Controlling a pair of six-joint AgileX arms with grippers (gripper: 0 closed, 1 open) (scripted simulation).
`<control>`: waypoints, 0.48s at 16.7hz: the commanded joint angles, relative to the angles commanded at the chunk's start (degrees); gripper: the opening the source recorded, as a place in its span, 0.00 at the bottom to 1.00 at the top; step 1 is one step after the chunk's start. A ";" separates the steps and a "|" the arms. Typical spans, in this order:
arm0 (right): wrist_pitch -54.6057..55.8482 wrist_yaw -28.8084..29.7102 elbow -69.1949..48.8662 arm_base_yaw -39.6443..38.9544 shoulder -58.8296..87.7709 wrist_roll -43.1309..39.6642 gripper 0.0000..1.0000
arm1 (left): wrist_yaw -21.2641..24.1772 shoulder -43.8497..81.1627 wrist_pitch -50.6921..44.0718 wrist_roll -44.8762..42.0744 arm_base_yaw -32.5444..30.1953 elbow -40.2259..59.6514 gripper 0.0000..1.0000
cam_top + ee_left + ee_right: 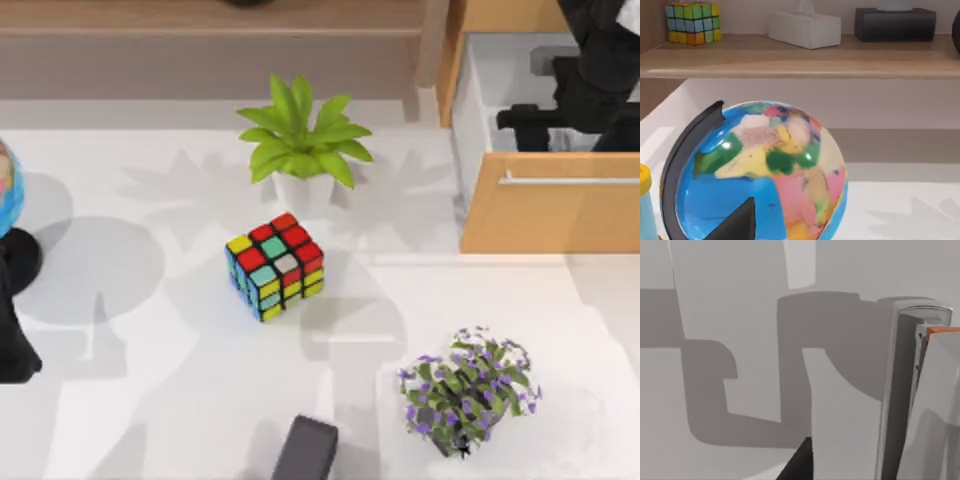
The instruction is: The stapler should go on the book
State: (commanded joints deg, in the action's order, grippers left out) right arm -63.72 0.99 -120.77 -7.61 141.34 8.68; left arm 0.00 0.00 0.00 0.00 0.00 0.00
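Right gripper (pixel 530 120) hangs over the open drawer (pixel 550 215) at the table's right; grip state can't be told. Left arm (pixel 14 340) sits idle at left by the globe (pixel 760 170). Task looks barely begun: stapler & book can't be ID'd for sure, though one may be the dark block (pixel 306 450) at the front edge.

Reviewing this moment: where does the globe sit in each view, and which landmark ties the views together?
Top view: the globe is cut by the picture's left edge, left of the Rubik's cube.
Left wrist view: the globe is seen close up, in front of the wooden shelf.
Right wrist view: it faces a pale panel crossed by shadows.
Shared landmark: the wooden shelf, along the far side of the table in the top view.
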 joint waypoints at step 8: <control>0.00 0.00 0.00 0.00 0.00 0.00 0.00 | 0.00 0.00 0.00 0.00 0.00 0.00 1.00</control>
State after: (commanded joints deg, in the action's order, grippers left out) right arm -63.72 0.99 -120.77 -7.61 141.34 8.68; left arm 0.00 0.00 0.00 0.00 0.00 0.00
